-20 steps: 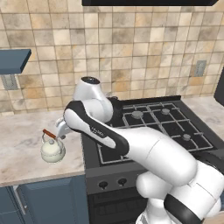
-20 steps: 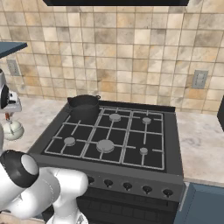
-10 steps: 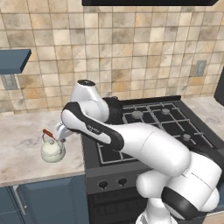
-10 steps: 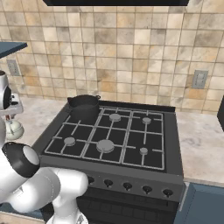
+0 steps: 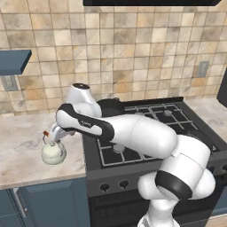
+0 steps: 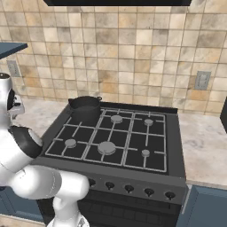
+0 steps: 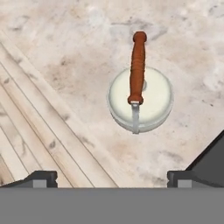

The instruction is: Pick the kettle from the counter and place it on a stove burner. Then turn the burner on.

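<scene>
The kettle (image 5: 53,153) stands upright on the worktop (image 5: 20,146), just left of the stove (image 6: 116,137) and near the front edge. Nothing of the task is done yet: the kettle is not lifted, no burner carries it, and no flame shows.

The tool (image 7: 111,177) hangs above the kettle with its jaws spread wide and nothing between them. In the hand view its two dark tips sit far apart at the bottom, and the kettle lies ahead of them, off to one side of the middle, its orange-red handle (image 7: 137,65) running lengthwise away from the tips. In the left base view the hand sits close over the kettle, apart from it as far as I can tell.

What is left, as I judge it: line up over the handle, come down, close on it, lift, carry the kettle across to a free burner (image 6: 107,147), set it on the grate, then turn the matching knob (image 6: 129,189) on the front panel. A dark pot (image 6: 85,107) already takes the back left burner, so that place is out.

No brand, label or writing can be read on the kettle, the stove or the wall; any marks by the knobs are too small to tell.
</scene>
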You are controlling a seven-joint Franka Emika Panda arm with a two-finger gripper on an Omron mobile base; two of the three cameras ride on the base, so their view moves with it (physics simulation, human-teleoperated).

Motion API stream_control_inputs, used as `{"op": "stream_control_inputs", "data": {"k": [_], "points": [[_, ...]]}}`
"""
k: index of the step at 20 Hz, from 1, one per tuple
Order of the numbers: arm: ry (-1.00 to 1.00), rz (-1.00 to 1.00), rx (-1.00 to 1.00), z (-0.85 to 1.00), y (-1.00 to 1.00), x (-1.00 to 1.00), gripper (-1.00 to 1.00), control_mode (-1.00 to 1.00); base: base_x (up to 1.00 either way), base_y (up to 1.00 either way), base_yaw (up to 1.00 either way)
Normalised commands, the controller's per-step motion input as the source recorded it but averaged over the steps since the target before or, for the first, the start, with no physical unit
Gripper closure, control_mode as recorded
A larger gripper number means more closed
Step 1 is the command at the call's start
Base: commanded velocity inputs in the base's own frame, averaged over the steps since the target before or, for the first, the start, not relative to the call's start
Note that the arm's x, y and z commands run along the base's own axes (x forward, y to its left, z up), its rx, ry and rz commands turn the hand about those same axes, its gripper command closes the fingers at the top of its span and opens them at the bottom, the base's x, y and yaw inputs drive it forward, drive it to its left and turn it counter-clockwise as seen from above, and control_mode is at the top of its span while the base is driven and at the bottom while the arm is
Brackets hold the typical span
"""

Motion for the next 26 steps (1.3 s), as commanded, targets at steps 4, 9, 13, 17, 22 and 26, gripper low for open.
{"op": "stream_control_inputs", "data": {"k": [4, 9, 13, 17, 22, 26], "points": [[0.06, 0.01, 0.0, -0.09, 0.34, 0.36, -1.0, -1.0, 0.0, 0.0, 0.0], [0.08, 0.01, -0.01, -0.17, 0.3, 0.28, -1.0, -1.0, 0.0, 0.0, 0.0], [0.08, 0.0, -0.04, -0.16, 0.23, 0.24, -1.0, -1.0, 0.0, 0.0, 0.0], [0.1, 0.0, -0.1, -0.31, 0.19, 0.21, -1.0, -1.0, 0.0, 0.0, 0.0], [0.06, 0.0, -0.1, -0.25, 0.05, 0.18, -1.0, -1.0, 0.0, 0.0, 0.0], [0.0, 0.0, -0.03, -0.03, 0.0, 0.14, -1.0, -1.0, 0.0, 0.0, 0.0]]}}
